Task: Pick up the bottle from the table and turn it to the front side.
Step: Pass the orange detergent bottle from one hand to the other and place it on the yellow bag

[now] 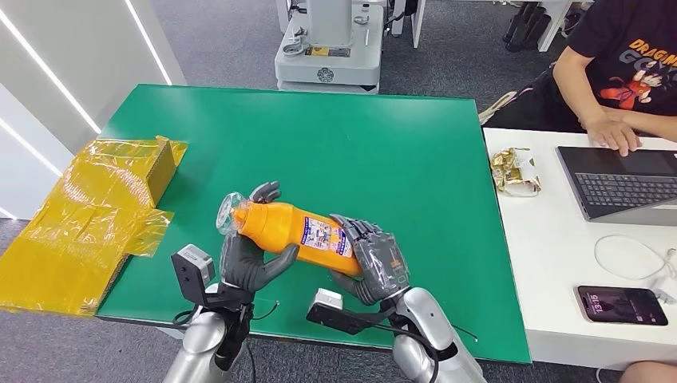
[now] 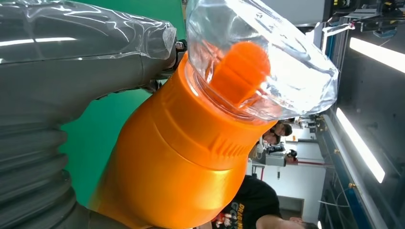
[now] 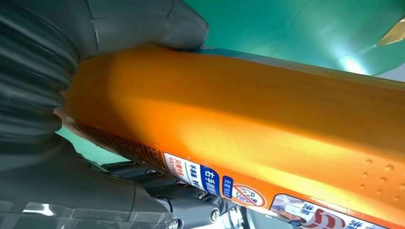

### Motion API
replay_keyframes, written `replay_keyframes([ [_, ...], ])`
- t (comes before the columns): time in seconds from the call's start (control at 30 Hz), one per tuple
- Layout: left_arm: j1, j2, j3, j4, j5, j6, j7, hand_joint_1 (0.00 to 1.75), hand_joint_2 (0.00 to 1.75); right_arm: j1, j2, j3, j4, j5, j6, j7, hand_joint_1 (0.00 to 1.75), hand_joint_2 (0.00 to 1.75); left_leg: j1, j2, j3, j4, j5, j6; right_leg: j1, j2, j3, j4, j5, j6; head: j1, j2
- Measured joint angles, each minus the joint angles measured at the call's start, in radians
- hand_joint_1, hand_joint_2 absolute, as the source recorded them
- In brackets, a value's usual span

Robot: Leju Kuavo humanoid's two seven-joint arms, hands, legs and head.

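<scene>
An orange bottle (image 1: 295,233) lies on its side above the near part of a green bench (image 1: 383,144), held between both robot hands. Its neck, covered by a clear plastic cap (image 1: 229,214), points toward the robot's left; its base points toward the right. A printed label (image 1: 326,238) with blue and white panels faces upward on the body near the base.

The left robot hand (image 1: 249,259) cradles the bottle just behind the neck, fingers curled under and around the orange shoulder, one finger rising behind the bottle. In the left wrist view the film-wrapped side of the grey palm is right next to the transparent cap (image 2: 267,71), through which an orange spout shows.

The right robot hand (image 1: 375,259) wraps the base end, fingers folded over the top of the label. In the right wrist view the thick thumb (image 3: 143,24) rests on the smooth orange side (image 3: 248,109), and a strip of label with small blue icons (image 3: 210,179) runs along the edge nearest the fingers.

On the left end of the green bench sits a cardboard box (image 1: 88,223) wrapped in yellow film. To the right stands a white bench (image 1: 551,319) carrying a laptop (image 1: 623,183), a phone (image 1: 621,305), a cable (image 1: 635,255) and a crinkled snack wrapper (image 1: 515,171). A person in a black printed shirt (image 1: 631,56) sits there, one hand (image 1: 616,132) at the laptop's edge. A white machine base (image 1: 329,60) stands on the grey floor beyond the green bench.
</scene>
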Motion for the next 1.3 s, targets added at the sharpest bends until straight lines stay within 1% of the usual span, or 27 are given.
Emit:
replay_keyframes([
  [0.57, 0.0, 0.009, 0.007, 0.0, -0.011, 0.007, 0.002, 1.75, 1.75, 0.0, 0.0, 0.0, 0.0, 0.015, -0.009, 0.001, 1.75, 1.75, 0.0, 0.0, 0.0, 0.0, 0.0, 0.0, 0.0, 0.0, 0.0, 0.0, 0.0, 0.0, 0.0, 0.0],
  [0.6, 0.0, 0.009, 0.007, 0.0, -0.011, 0.006, 0.002, 1.75, 1.75, 0.0, 0.0, 0.0, 0.0, 0.015, -0.009, 0.001, 1.67, 1.75, 0.0, 0.0, 0.0, 0.0, 0.0, 0.0, 0.0, 0.0, 0.0, 0.0, 0.0, 0.0, 0.0, 0.0],
  [0.7, 0.001, 0.01, 0.008, 0.0, -0.011, 0.005, 0.003, 1.75, 1.75, 0.003, 0.0, 0.0, -0.004, 0.016, -0.007, 0.003, 0.74, 1.75, 0.0, 0.0, 0.0, 0.0, 0.0, 0.0, 0.0, 0.0, 0.0, 0.0, 0.0, 0.0, 0.0, 0.0],
  [0.73, 0.002, 0.01, 0.008, 0.0, -0.011, 0.005, 0.003, 1.75, 1.75, 0.005, 0.0, 0.0, -0.006, 0.017, -0.006, 0.005, 0.38, 1.75, 0.0, 0.0, 0.0, 0.0, 0.0, 0.0, 0.0, 0.0, 0.0, 0.0, 0.0, 0.0, 0.0, 0.0],
  [0.83, 0.002, 0.009, 0.008, 0.0, -0.011, 0.004, 0.003, 1.75, 1.75, 0.009, 0.0, 0.0, -0.012, 0.02, -0.006, 0.01, 0.0, 1.75, 0.0, 0.0, 0.0, 0.0, 0.0, 0.0, 0.0, 0.0, 0.0, 0.0, 0.0, 0.0, 0.0, 0.0],
  [1.07, 0.002, 0.009, 0.008, 0.0, -0.008, 0.008, 0.01, 1.75, 1.75, 0.039, 0.0, -0.003, -0.044, 0.016, -0.019, 0.018, 0.0, 1.75, 0.0, 0.0, 0.0, 0.0, 0.0, 0.0, 0.0, 0.0, 0.0, 0.0, 0.0, 0.0, 0.0, 0.0],
  [1.3, 0.002, 0.008, 0.009, 0.0, 0.001, 0.025, 0.013, 1.75, 1.75, 0.086, 0.0, -0.004, -0.127, -0.045, -0.06, -0.025, 0.0, 1.75, 0.0, 0.0, 0.0, 0.0, 0.0, 0.0, 0.0, 0.0, 0.0, 0.0, 0.0, 0.0, 0.0, 0.0],
])
